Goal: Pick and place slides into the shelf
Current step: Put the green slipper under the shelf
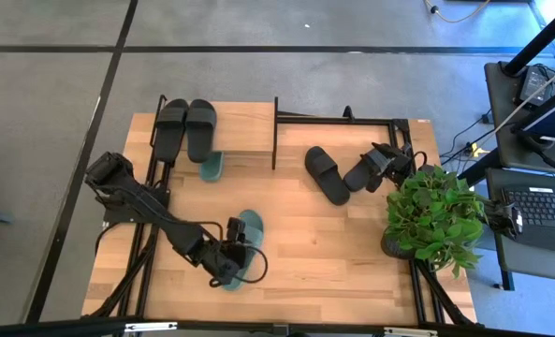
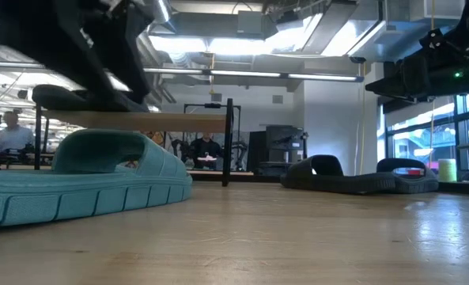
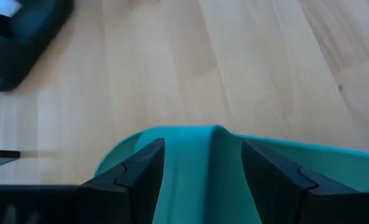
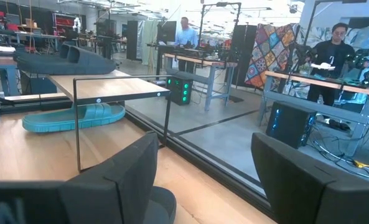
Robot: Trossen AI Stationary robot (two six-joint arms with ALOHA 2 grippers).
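Slides: two black ones (image 1: 186, 128) side by side on the top board of the shelf (image 1: 244, 128), at the far left of the worktop (image 1: 343, 253). One sage green slide (image 1: 212, 167) poking out from under that board, on the lower level, toward the near side. Second green slide (image 1: 244, 245) flat on the worktop near the near edge, left of centre. Left gripper (image 1: 230, 257) down over it, fingers (image 3: 137, 177) spread on either side of its wide strap (image 3: 203, 168); cannot tell whether touching the strap. Two more black slides on the worktop right of the shelf: one (image 1: 326, 174) lying angled near the middle, the other (image 1: 361, 174) just beside it under the right gripper (image 1: 382, 161). Right gripper fingers (image 4: 125, 171) held apart, pinching nothing visible. Leafy plant (image 1: 433, 213) at the right edge.
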